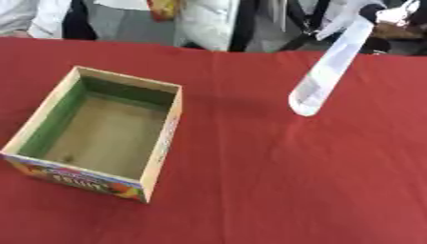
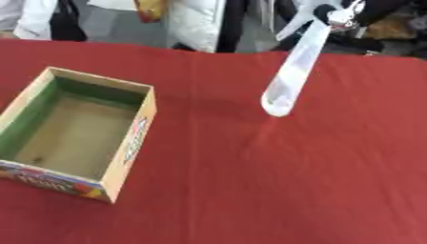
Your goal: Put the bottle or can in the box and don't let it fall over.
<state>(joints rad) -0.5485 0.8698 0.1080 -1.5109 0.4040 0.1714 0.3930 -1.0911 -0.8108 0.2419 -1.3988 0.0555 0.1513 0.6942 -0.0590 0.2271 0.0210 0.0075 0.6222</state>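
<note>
The right hand (image 1: pixel 392 14) gripped the clear bottle (image 1: pixel 323 71) by its top; the bottle hung tilted below it, right of the box (image 1: pixel 158 157).

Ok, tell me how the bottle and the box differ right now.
The bottle is tall, slim and pale; the box is wide, low cardboard with a green inner wall and printed front. The bottle is tilted and held by its top in the right hand; the box sits flat on the red table, untouched. The bottle is closed in form; the box is open-topped and empty. They stand apart.
</note>
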